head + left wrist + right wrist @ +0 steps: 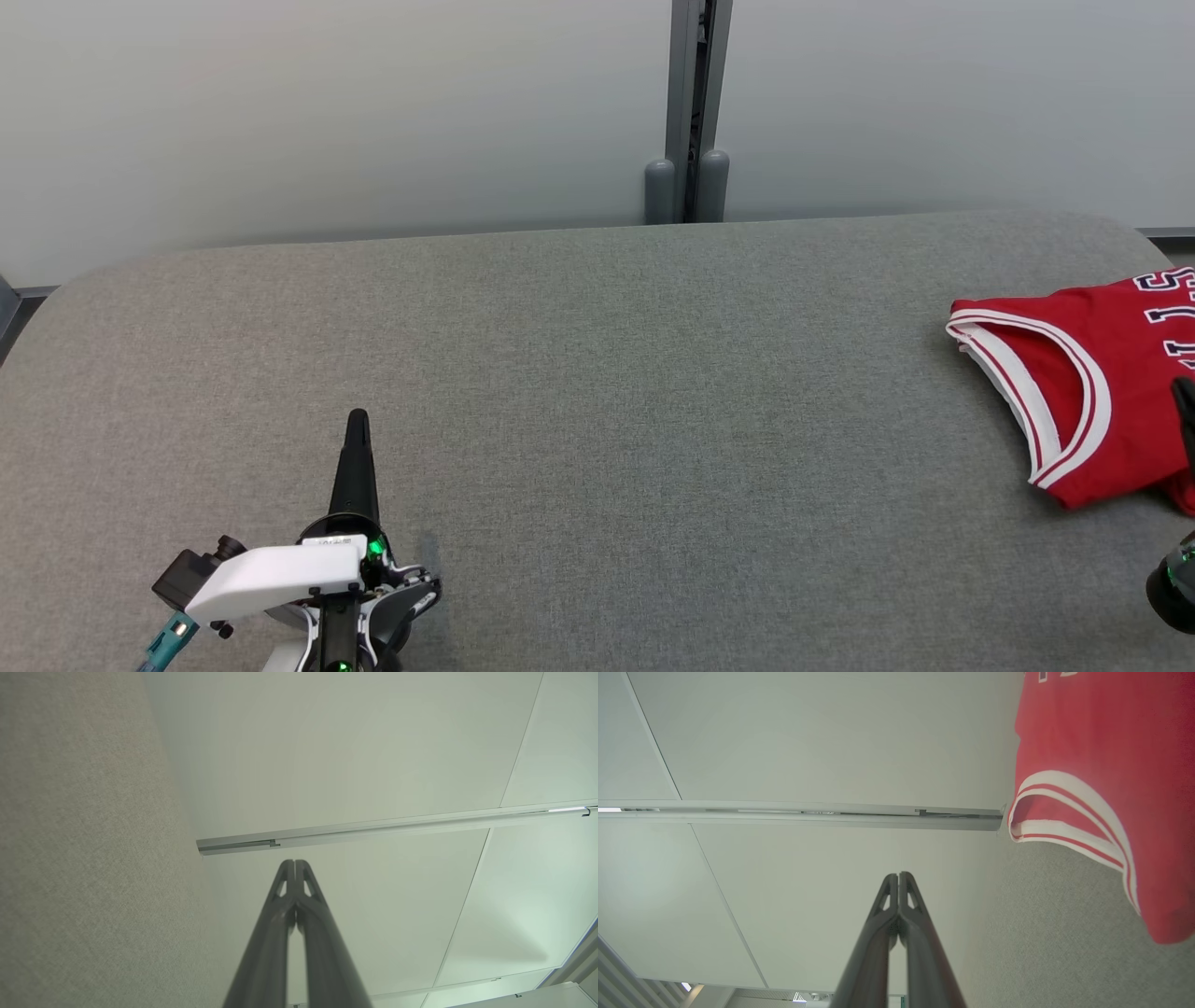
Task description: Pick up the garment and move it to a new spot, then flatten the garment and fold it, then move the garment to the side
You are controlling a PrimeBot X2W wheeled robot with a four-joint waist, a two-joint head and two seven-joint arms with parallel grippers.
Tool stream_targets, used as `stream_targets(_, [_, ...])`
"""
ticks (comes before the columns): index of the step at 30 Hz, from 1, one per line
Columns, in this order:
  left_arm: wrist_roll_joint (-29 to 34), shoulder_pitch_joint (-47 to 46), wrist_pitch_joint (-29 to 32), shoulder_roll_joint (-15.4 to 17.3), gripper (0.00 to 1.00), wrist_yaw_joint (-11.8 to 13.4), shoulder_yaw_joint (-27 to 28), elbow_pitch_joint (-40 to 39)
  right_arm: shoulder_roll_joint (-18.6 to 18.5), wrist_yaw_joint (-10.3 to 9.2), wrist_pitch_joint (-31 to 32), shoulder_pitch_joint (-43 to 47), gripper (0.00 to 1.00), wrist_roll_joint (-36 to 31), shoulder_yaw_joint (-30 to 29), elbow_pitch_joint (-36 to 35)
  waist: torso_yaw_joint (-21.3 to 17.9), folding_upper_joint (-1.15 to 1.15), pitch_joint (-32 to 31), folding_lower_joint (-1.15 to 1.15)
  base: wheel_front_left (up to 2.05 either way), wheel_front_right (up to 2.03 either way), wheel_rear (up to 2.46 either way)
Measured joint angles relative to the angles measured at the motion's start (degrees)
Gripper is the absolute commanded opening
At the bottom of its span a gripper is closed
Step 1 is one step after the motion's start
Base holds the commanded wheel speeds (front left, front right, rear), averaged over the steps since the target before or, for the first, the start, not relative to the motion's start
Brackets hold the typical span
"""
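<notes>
Red garment (pixel 1092 373) at the tabletop's (pixel 597 373) right edge — both grippers closed, empty
The left gripper (pixel 357 425) sat near the front-left corner, well apart from the garment; the right gripper (pixel 898 877) was near it.

The red jersey (pixel 1111 373) carries dark, white-edged characters cut off at the head view's right edge: an "S" shows in the upper row, strokes like "1 1" below; the rest is unreadable

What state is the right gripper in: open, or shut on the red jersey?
Shut, and empty. The tips of the right gripper meet with nothing between them; the red jersey lies apart from it on the grey table.
</notes>
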Motion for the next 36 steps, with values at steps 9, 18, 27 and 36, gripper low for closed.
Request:
stream_targets(9, [0.00, 0.00, 0.00, 0.00, 0.00, 0.00, 0.01, 0.00, -0.05, 0.00, -0.02, 0.01, 0.00, 0.11, 0.12, 0.00, 0.00, 0.00, 0.00, 0.00, 0.00, 0.00, 0.00])
stream_targets(18, [-0.01, 0.00, 0.00, 0.00, 0.00, 0.00, 0.01, 0.00, -0.10, 0.00, -0.11, 0.01, 0.00, 0.24, 0.20, 0.01, 0.00, 0.00, 0.00, 0.00, 0.00, 0.00, 0.00])
stream_targets(27, [-0.08, 0.00, 0.00, 0.00, 0.00, 0.00, 0.01, 0.00, -0.13, 0.00, -0.20, 0.01, 0.00, 0.31, 0.29, 0.01, 0.00, 0.00, 0.00, 0.00, 0.00, 0.00, 0.00])
stream_targets(36, [-0.08, 0.00, 0.00, 0.00, 0.00, 0.00, 0.01, 0.00, -0.16, -0.01, -0.25, 0.02, 0.00, 0.33, 0.35, 0.01, 0.00, 0.00, 0.00, 0.00, 0.00, 0.00, 0.00])
